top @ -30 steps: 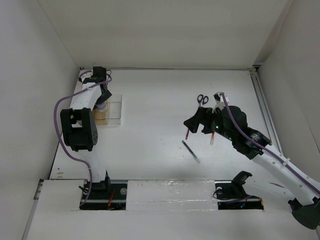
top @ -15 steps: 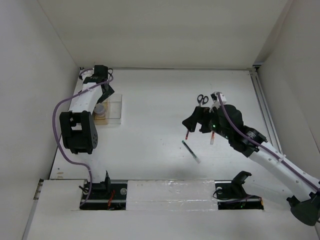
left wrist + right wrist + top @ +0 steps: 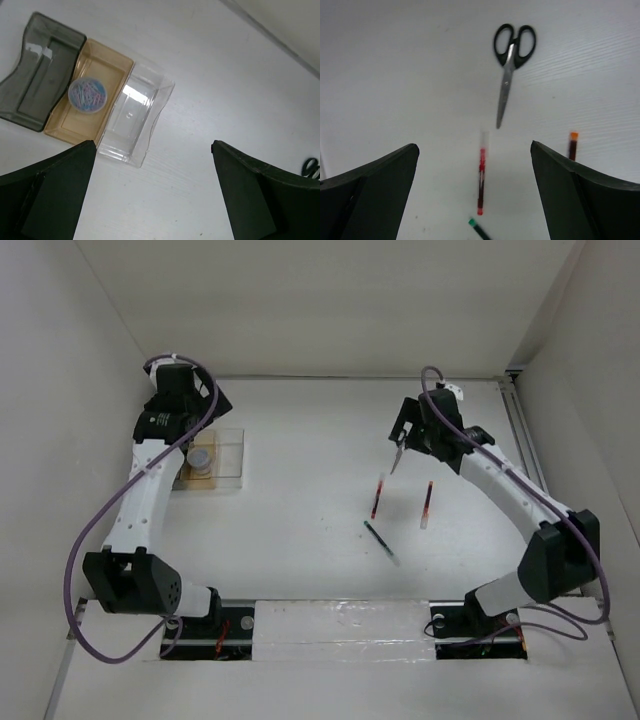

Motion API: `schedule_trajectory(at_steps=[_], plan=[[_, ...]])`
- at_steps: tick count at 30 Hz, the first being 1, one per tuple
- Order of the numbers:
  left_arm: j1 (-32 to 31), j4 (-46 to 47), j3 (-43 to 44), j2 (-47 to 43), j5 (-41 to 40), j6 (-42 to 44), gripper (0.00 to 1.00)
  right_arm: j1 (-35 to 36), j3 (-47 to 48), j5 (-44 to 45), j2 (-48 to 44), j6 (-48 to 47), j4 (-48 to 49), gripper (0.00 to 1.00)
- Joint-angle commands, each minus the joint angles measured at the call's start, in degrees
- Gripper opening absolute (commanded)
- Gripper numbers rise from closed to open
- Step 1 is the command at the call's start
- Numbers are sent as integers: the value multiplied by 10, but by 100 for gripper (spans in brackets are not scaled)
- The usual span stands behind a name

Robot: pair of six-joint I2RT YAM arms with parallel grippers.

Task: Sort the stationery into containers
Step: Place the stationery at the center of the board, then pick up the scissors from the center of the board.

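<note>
White table [image 3: 300, 420] | right gripper [image 3: 475, 200] hung apart, empty, above scissors [image 3: 511, 60] upper centre | left gripper [image 3: 152, 195] apart, empty, above tray [image 3: 135, 117] upper left, smoky tray [image 3: 30, 90] just beside | left red pen [image 3: 377, 497], right red pen [image 3: 426, 505], black pen [image 3: 381, 542] lay loose mid-frame | round tub sat in tan bay | risk: flat scissors might skid under closing fingers.

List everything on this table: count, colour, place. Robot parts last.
scissors: one, black handles, far right side
red pens: two, white ends, right of centre, apart
black pen: one, clear tip, nearer than the red pens
round tub: one, coloured bits inside, in the tan tray
dark tray: one, smoky, far left
tan tray: one, beside the dark one
clear tray: one, beside the tan one
table: one, white
left gripper: open, above the trays
right gripper: open, above the scissors
</note>
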Motion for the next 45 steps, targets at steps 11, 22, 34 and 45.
schedule_trajectory(at_steps=[11,22,34,45], plan=[[3,44,-175,-176,-75,-47,100,-132,221,60,285,-15,-80,85],[3,62,-176,-176,6,-7,100,-144,267,16,372,-41,-71,81],[-4,62,-176,-171,12,-2,100,-151,310,35,426,-76,-107,75],[-4,62,-176,-171,17,4,100,-140,345,9,445,-100,-141,30]])
